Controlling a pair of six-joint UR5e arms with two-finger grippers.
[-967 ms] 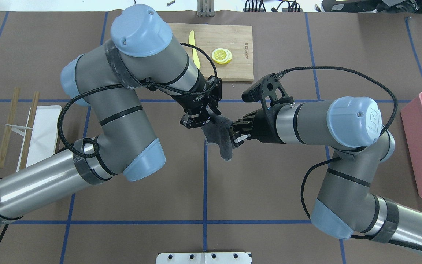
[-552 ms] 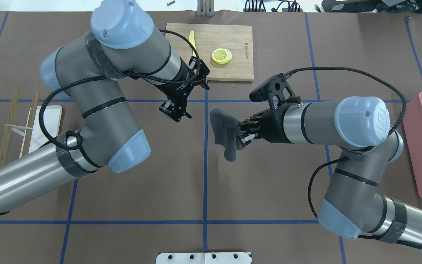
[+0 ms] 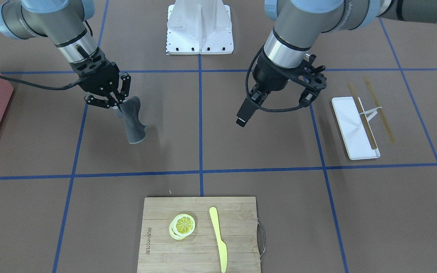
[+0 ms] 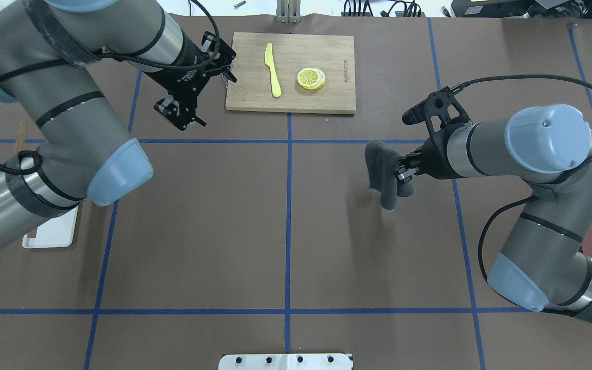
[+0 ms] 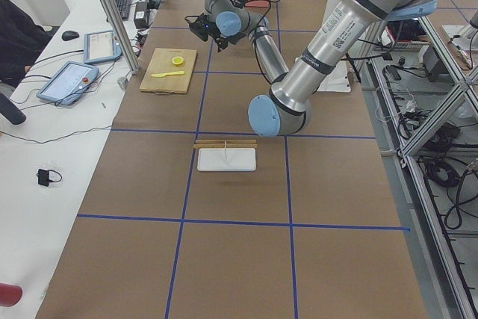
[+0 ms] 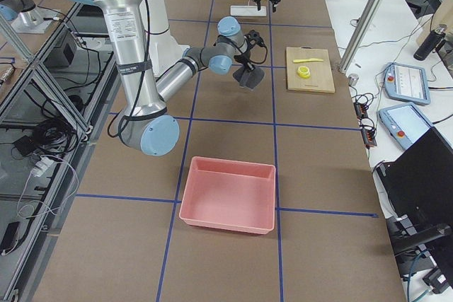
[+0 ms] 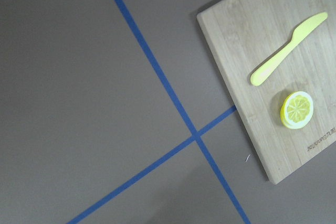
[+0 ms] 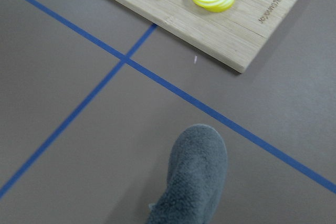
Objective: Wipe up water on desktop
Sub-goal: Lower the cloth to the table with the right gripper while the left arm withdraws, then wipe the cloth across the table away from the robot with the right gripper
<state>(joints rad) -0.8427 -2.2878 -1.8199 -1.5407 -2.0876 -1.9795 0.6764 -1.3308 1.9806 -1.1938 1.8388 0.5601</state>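
The desktop [image 4: 198,231] is brown with blue tape lines, and I see no wet patch on it. My right gripper [image 4: 404,172] is shut on a dark grey cloth [image 4: 383,174], which hangs down from it over the right half of the desktop. The front-facing view shows the same gripper [image 3: 114,101] and cloth [image 3: 133,123], with the cloth's lower end close to the surface. The cloth also fills the bottom of the right wrist view [image 8: 194,177]. My left gripper [image 4: 179,115] is open and empty, raised left of the cutting board. Its fingers are out of the left wrist view.
A bamboo cutting board [image 4: 337,97] at the back centre holds a yellow knife [image 4: 274,69] and lemon slices [image 4: 311,78]. A white tray [image 3: 355,127] with chopsticks [image 3: 362,113] lies at the robot's left. A pink bin [image 6: 230,196] stands at its right.
My left gripper let go of the cloth, opened and swung away left and back toward the cutting board. My right gripper carried the cloth off to the right.
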